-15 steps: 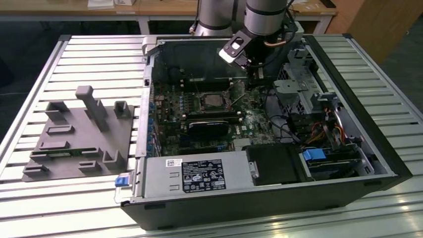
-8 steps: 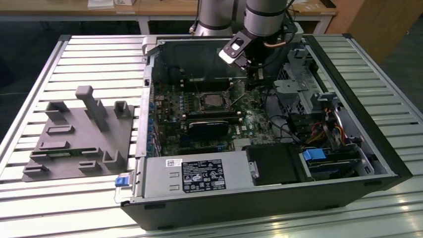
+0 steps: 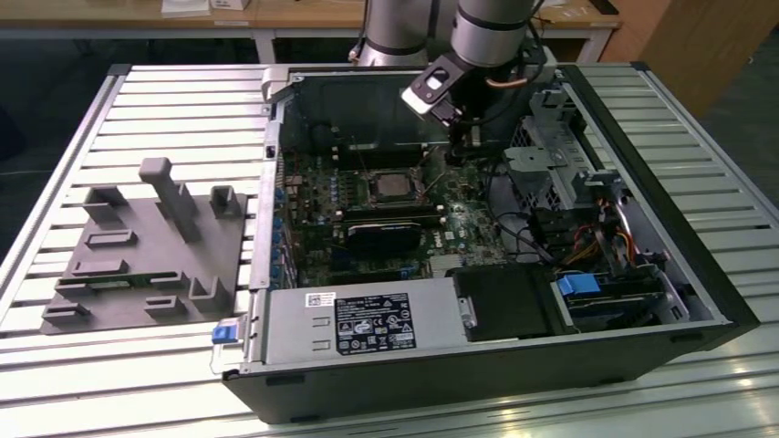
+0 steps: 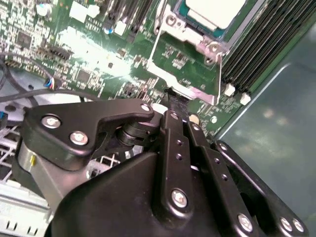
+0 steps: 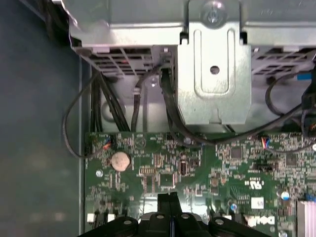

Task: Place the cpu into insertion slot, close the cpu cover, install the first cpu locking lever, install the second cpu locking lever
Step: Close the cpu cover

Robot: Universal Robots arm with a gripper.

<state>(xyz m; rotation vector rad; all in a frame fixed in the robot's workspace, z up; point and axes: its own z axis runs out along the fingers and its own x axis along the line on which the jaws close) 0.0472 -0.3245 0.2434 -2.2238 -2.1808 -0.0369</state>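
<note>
Though the black two-fingered pincer [image 4: 174, 100] is closed empty, the thin silver metal cpu cover [image 4: 186, 35] nearby looks stiff, light, best pressed on its flat rim.

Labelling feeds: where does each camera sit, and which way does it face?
Exterior view: off-arm, high, looking down into the case; arm and gripper show.
Second wrist view: at the wrist, looking past the gripper to the cpu and cover.
First wrist view: at the wrist, over the fingertips toward the metal cage.
Both wrist views share the motherboard.
</note>
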